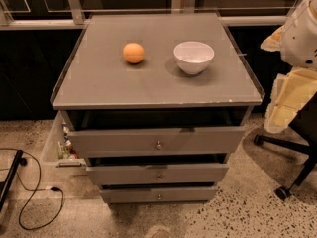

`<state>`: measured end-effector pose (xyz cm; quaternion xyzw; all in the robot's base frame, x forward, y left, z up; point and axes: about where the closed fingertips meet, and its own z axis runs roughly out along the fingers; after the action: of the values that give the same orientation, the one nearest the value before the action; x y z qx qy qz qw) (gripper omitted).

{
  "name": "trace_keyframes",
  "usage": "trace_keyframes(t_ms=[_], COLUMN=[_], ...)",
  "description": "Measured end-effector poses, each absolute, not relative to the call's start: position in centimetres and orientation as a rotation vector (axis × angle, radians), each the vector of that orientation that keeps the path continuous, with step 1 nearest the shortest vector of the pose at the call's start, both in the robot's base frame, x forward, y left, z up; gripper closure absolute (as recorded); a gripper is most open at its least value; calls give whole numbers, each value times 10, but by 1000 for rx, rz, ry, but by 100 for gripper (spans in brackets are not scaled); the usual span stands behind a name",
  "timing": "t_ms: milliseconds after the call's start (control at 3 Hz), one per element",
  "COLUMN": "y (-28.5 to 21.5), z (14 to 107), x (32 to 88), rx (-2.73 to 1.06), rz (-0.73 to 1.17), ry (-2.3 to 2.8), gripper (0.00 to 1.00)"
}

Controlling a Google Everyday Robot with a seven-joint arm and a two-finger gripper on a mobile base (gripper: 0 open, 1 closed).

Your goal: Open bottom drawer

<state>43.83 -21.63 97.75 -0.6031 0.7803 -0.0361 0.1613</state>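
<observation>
— Where's the gripper (289, 102)?
— Right of the cabinet (148, 86), apart from it, cut off at the edge. It's open.
— The bottom drawer (131, 195)?
— Lowest on the cabinet: narrow grey front, small round knob (159, 197).

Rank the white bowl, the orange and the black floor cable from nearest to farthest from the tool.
Tool hangs at the right edge.
1. White bowl, right side of the cabinet top.
2. Orange, left of the bowl.
3. Black cable, floor, far left.
</observation>
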Motion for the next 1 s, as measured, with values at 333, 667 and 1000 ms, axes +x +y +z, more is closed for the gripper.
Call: trace_keyframes(t_ms=[333,667,1000], y=[-216,-218,-218], z=[977,950,890], x=[437,426,410], rx=[-1722,-1737,-1789], rz=[-110,-68,35], ry=[2220,2213,2178], gripper=[0,0,0])
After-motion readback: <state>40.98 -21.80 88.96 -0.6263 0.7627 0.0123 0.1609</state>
